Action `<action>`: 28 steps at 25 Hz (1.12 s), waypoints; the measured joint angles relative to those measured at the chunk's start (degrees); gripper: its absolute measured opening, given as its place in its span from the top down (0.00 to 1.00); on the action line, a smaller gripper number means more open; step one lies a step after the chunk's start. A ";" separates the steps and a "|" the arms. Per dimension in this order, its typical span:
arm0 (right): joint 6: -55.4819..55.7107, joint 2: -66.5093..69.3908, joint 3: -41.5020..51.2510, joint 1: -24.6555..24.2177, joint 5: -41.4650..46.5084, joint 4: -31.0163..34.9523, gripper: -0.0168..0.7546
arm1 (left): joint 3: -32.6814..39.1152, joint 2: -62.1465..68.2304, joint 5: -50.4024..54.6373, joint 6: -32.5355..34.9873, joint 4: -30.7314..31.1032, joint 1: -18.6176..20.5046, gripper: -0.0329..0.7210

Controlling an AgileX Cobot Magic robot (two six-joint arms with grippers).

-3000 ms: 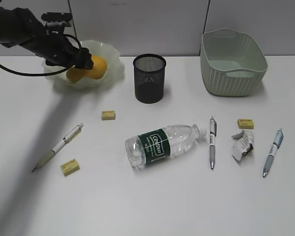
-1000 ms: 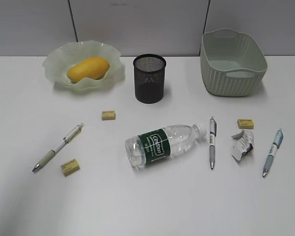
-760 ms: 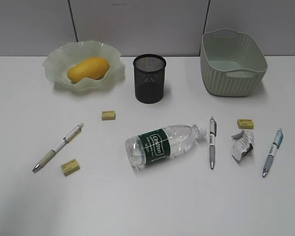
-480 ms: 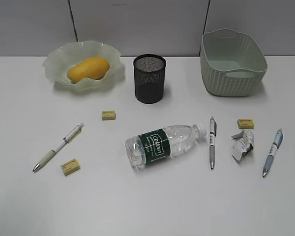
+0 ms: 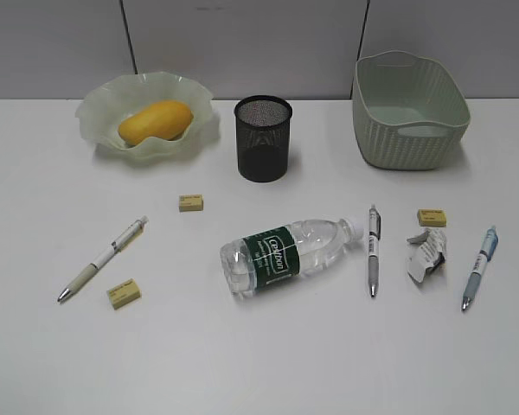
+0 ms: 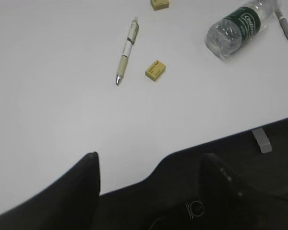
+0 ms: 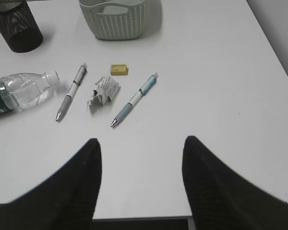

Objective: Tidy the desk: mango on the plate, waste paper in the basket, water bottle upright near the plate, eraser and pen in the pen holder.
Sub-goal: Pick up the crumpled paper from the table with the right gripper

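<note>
While above desk, left hand, right hand open, empty.

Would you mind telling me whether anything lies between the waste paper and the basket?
Yes: a yellow eraser lies just behind the waste paper, toward the basket. Beyond it, the desk shows nothing more.

Bright, even light gives soft, faint shadows; both wrist views are slightly soft, their near foreground dark and blurred.
</note>
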 joint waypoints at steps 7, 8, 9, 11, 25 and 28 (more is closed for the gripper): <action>0.00 0.00 0.00 0.00 0.00 0.19 0.41 | 0.06 -0.07 -2.89 0.00 4.26 0.00 0.30; 0.00 0.00 0.00 0.00 0.00 0.19 0.41 | 0.06 -0.07 -3.34 0.00 4.38 0.00 0.30; 0.00 0.00 0.00 0.00 0.00 0.19 0.41 | 0.06 -0.07 -3.78 0.00 4.45 0.00 0.30; 0.00 0.00 0.00 0.00 0.00 0.19 0.41 | 0.12 -0.07 -4.58 0.00 4.68 0.00 0.30; 0.00 0.00 0.00 0.00 -0.05 1.22 0.41 | 4.79 -0.07 -8.22 0.00 4.72 0.00 0.31; 0.00 0.42 -0.17 0.00 -0.17 2.02 0.41 | 4.99 -0.07 -8.17 0.00 4.72 0.00 0.30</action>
